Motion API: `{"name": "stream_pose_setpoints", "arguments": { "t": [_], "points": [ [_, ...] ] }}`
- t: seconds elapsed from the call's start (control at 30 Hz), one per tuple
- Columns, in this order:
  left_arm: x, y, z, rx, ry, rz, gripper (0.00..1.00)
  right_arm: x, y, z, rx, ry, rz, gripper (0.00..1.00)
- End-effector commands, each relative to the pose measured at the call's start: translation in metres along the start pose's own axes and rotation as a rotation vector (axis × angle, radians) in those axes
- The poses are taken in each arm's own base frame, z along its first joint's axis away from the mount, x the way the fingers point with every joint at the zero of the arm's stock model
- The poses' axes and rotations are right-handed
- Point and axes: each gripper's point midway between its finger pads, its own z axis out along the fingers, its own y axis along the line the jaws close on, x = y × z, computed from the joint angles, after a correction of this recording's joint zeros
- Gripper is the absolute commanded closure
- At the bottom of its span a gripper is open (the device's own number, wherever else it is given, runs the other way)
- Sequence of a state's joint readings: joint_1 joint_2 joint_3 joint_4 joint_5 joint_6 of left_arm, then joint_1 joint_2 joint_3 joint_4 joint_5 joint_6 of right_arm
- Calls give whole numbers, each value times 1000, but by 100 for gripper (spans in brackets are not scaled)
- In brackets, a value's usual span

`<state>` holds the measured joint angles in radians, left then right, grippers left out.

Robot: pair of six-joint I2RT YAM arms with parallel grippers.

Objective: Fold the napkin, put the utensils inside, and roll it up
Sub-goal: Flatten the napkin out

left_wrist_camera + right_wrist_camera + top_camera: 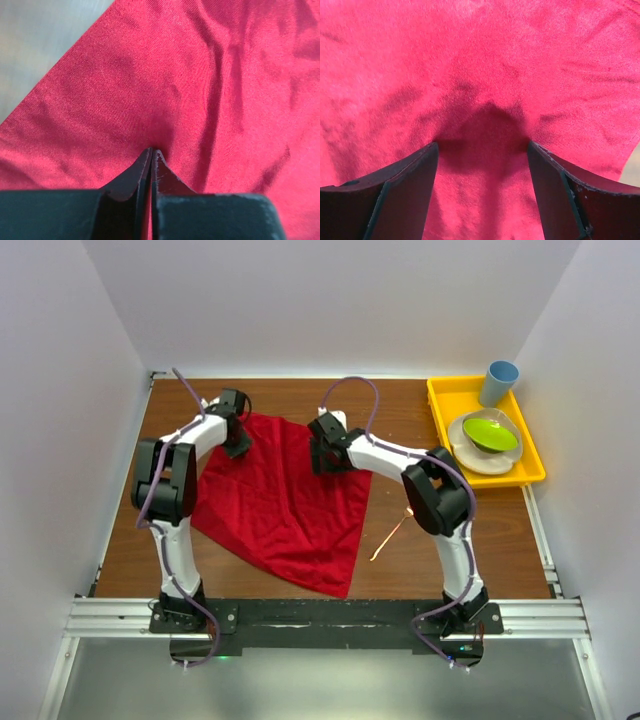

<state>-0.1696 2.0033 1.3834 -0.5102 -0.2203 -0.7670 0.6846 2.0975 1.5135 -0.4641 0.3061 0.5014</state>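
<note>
The red napkin (280,505) lies spread on the wooden table, one corner pointing toward the near edge. My left gripper (238,445) sits at its far left corner. In the left wrist view that gripper (151,150) is shut, tips down on the napkin (125,85), with a sliver of red between the fingers and creases running to the tips. My right gripper (325,462) rests on the far right part of the cloth. Seen from the right wrist, it (482,145) is open, fingers wide apart and pressed on the napkin (480,60). One copper utensil (388,537) lies just right of the cloth.
A yellow tray (437,405) stands at the back right, holding a blue cup (498,382) and a green bowl (490,432) on a white plate (480,455). White walls close in the table on three sides.
</note>
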Motion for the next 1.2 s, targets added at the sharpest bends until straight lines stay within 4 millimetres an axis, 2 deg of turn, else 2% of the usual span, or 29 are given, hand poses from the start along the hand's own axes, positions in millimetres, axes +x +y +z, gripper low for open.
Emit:
{"name": "stream_pose_setpoints", "arguments": {
  "t": [0.0,0.03,0.07,0.1,0.13,0.17,0.2,0.23,0.27,0.3,0.33,0.37,0.4,0.43,0.5,0.57,0.6,0.63,0.7,0.77,0.87,0.93,1.17],
  "points": [
    [-16,-17,35,22,24,22,88,-52,-20,37,55,-70,12,23],
    [-35,-31,40,31,-1,44,85,-62,-25,42,63,-85,7,23],
    [-44,-37,39,32,-14,63,84,-67,-38,55,94,-81,3,22],
    [-50,-40,38,34,-15,86,82,-87,-41,52,106,-108,-10,21],
    [-71,-48,27,43,-64,110,79,-94,-44,51,111,-109,-19,20],
    [-78,-49,18,39,-85,121,76,-99,-43,48,102,-106,-48,19],
    [-76,-44,12,27,-92,136,73,-109,-38,37,89,-113,-63,18],
    [-88,-43,-12,45,-141,144,68,-111,-34,28,74,-115,-74,16],
    [-89,-37,-21,39,-161,149,66,-110,-24,17,61,-120,-96,14],
    [-72,-23,-18,20,-136,164,65,-112,-22,-3,53,-133,-100,12],
    [-75,-23,-38,52,-162,172,64,-109,-18,-13,43,-133,-108,9],
    [-68,-18,-42,58,-155,184,64,-102,-7,-24,20,-129,-108,9],
    [-51,-6,-37,41,-122,203,64,-94,-4,-43,-8,-106,-112,8],
    [-47,-2,-44,49,-119,221,67,-88,0,-51,-30,-93,-104,8],
    [-29,10,-42,25,-65,258,70,-68,16,-75,-136,-64,-82,9],
    [-16,9,-43,21,-40,311,74,-57,26,-89,-215,-56,-62,12],
    [-8,13,-42,11,-26,330,75,-42,29,-83,-250,-39,-38,14],
    [-3,12,-44,15,-26,340,78,-39,36,-94,-313,-38,-25,15],
    [9,15,-42,10,-18,342,81,-22,36,-88,-335,-5,-12,20],
    [9,17,-43,10,-32,324,82,-15,39,-88,-369,1,-7,28],
    [13,15,-40,19,-24,332,86,2,40,-78,-384,32,-10,49],
    [16,15,-39,20,-12,325,87,7,40,-72,-380,42,-4,56],
    [31,35,-33,-45,20,317,89,24,41,-46,-359,88,51,57]
  ]
}}
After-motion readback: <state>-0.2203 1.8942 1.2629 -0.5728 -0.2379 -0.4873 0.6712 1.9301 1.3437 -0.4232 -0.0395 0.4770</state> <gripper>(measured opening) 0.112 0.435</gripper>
